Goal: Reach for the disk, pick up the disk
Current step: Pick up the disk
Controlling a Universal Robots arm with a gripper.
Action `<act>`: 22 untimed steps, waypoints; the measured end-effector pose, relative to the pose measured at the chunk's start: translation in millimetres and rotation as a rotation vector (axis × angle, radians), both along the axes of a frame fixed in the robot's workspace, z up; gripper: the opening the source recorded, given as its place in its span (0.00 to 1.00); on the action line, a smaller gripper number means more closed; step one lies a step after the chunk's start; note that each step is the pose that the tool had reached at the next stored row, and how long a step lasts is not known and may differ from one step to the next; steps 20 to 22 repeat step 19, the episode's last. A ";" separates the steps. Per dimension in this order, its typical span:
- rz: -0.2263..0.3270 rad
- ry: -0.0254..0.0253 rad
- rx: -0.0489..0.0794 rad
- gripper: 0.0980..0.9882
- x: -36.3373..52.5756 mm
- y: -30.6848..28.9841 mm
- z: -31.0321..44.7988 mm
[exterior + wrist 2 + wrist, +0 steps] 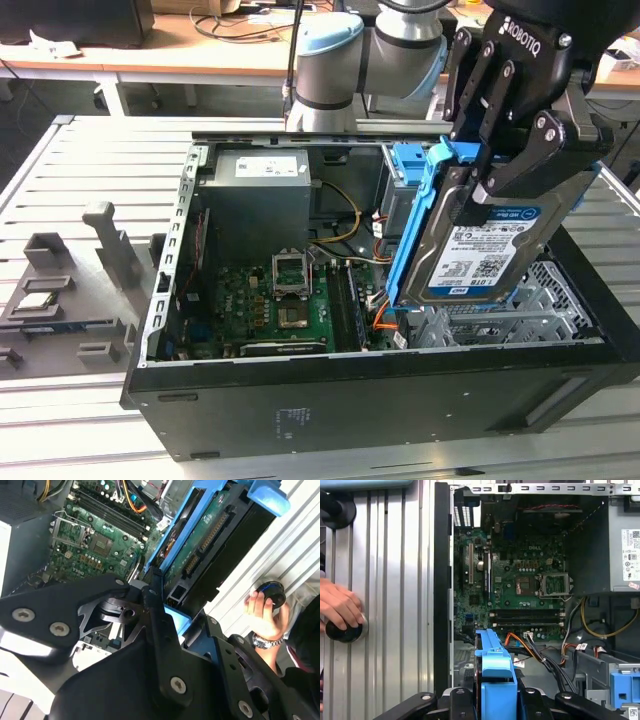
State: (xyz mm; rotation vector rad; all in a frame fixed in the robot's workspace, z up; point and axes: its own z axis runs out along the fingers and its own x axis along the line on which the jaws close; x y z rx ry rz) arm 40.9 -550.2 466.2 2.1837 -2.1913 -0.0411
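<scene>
A black gripper (pixel 500 175) pinches the disk (pixel 480 255) by its flat faces, holding it tilted above the open computer case (pixel 400 400), just beside the drive cage (pixel 500 320). Lifting well likely means rising straight, clear of the cables (pixel 540 652).

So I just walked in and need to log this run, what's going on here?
The robot arm's gripper is clamped on the disk, a silver hard drive with blue side rails, holding it tilted above the grey drive cage at the exterior view's right of the open computer case. The motherboard lies exposed inside the case. In the first wrist view, a person's hand rests on a round black knob on the slatted table beside the case.
</scene>
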 end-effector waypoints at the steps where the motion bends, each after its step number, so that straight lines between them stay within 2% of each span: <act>1: 0.000 0.0002 0.000 0.30 2.0 1.0 -0.1; 4: 0.000 0.0025 -0.002 0.30 12.6 3.8 -0.9; 6: 0.000 0.0097 -0.004 0.30 31.3 5.8 -2.8; 9: 0.000 0.0163 -0.006 0.30 51.6 8.5 -4.7; 12: 0.000 0.0183 -0.006 0.30 62.2 10.3 -5.3; 13: 0.000 0.0187 -0.007 0.30 64.4 10.5 -5.2; 22: 0.000 0.0187 -0.007 0.30 64.5 10.5 -5.2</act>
